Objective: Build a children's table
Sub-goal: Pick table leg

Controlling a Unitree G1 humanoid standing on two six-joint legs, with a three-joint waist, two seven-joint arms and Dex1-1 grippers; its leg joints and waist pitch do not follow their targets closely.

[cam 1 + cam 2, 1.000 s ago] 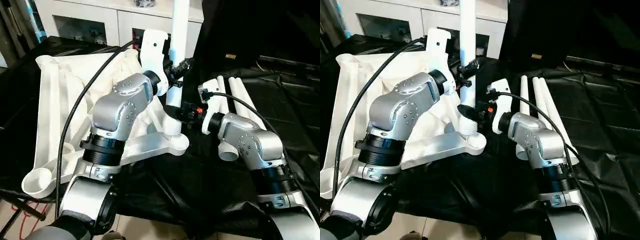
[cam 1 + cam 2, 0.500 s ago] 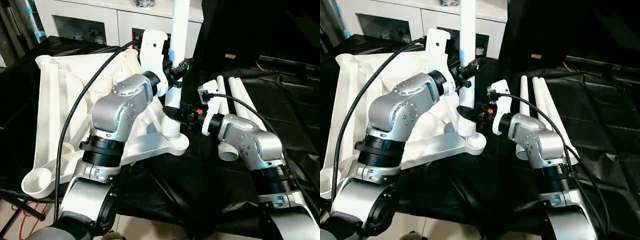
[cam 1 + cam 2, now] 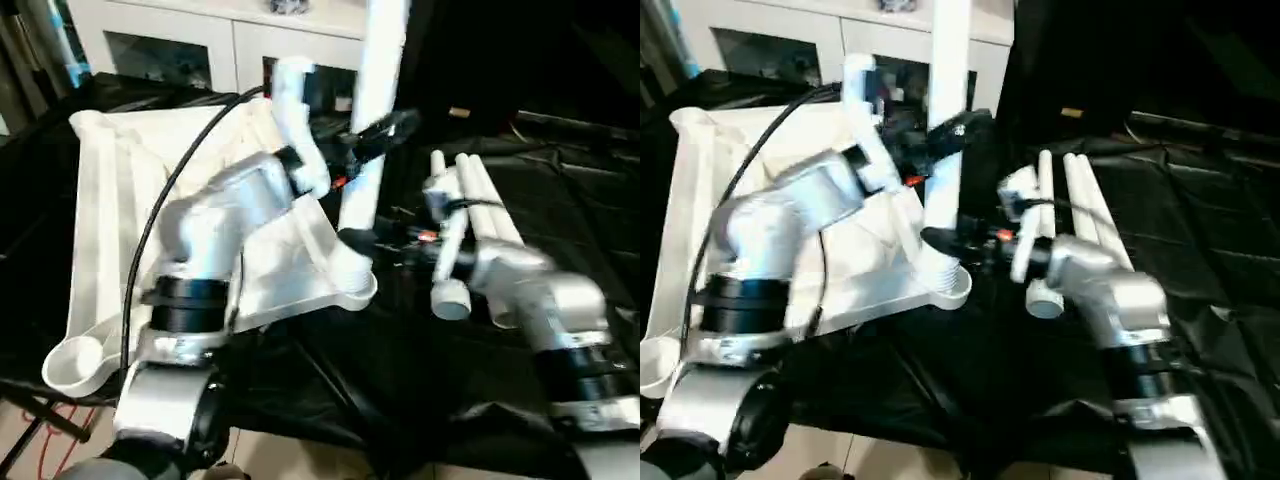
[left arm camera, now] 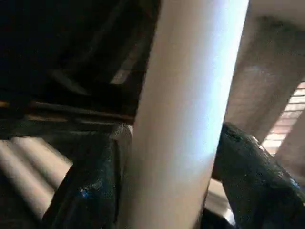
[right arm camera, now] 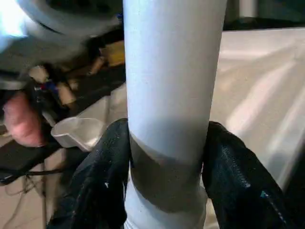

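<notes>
Right claw [image 5: 167, 167] clamps the upright leg [image 3: 948, 130] low down, just above the corner socket [image 3: 943, 285]. Higher up, the left claw [image 4: 162, 167] has slackened, its fingers [image 4: 90, 186] straddling the tube, and the leg now tilts (it stood straighter a moment ago). Looks like screwing-in, re-gripping. The tabletop [image 3: 110, 190] lies ribs-up on the table [image 3: 560, 180], spare legs [image 3: 480, 195] beside.

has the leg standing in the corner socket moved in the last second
Yes. The upright leg has tipped toward the spare legs on the black cloth; its top now leans right in front of the white cabinet, its foot staying in the tabletop socket.
</notes>
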